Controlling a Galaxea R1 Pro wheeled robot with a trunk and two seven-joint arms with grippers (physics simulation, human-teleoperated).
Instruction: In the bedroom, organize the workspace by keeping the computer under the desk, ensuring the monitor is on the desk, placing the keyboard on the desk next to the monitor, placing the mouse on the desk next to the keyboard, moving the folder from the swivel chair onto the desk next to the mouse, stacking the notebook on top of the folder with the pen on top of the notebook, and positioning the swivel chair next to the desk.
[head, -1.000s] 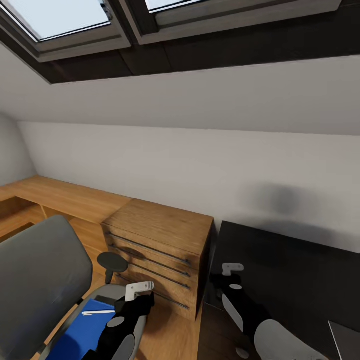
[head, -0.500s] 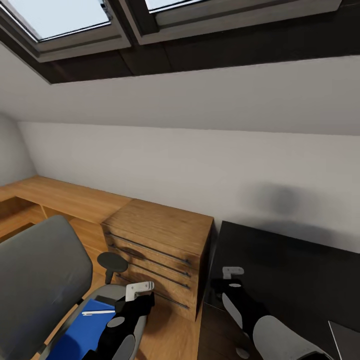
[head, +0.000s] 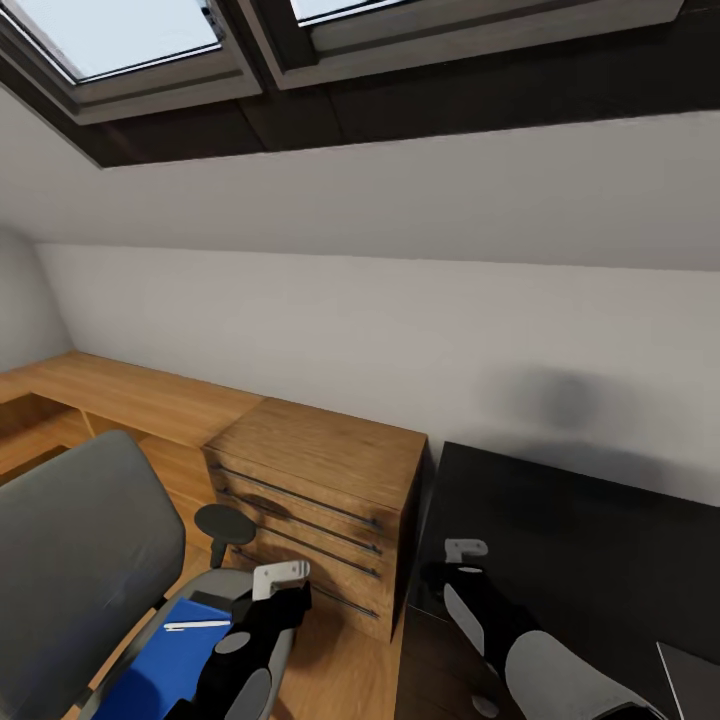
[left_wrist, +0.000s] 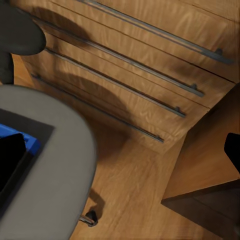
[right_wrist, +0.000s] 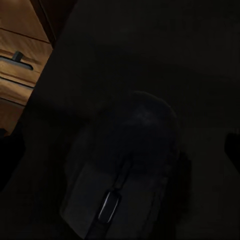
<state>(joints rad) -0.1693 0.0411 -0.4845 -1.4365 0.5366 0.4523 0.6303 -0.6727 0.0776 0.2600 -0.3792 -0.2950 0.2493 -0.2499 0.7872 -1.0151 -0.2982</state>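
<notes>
The big shiny black desk (head: 600, 530) sits to the right of the light wooden drawer chest (head: 320, 500). The grey padded swivel chair (head: 80, 560) holds the flat blue folder (head: 160, 665). The small black mouse (right_wrist: 125, 170) lies on the desk, right under the right gripper (head: 455, 560). I can tell that both grippers' fingers are open. To grab the mouse well, go straight down and pinch its sides softly. The left gripper (head: 280, 585) waits over the chair.

Mouse (right_wrist: 125, 170) on the desk (head: 580, 540) directly beneath the right gripper (head: 452, 570) jaws, pen (head: 197, 625) on folder (head: 165, 660) on swivel chair (head: 90, 560) seat beside the left gripper (head: 285, 590) jaws, wooden drawer chest (head: 320, 500) ahead, between chair and desk.
</notes>
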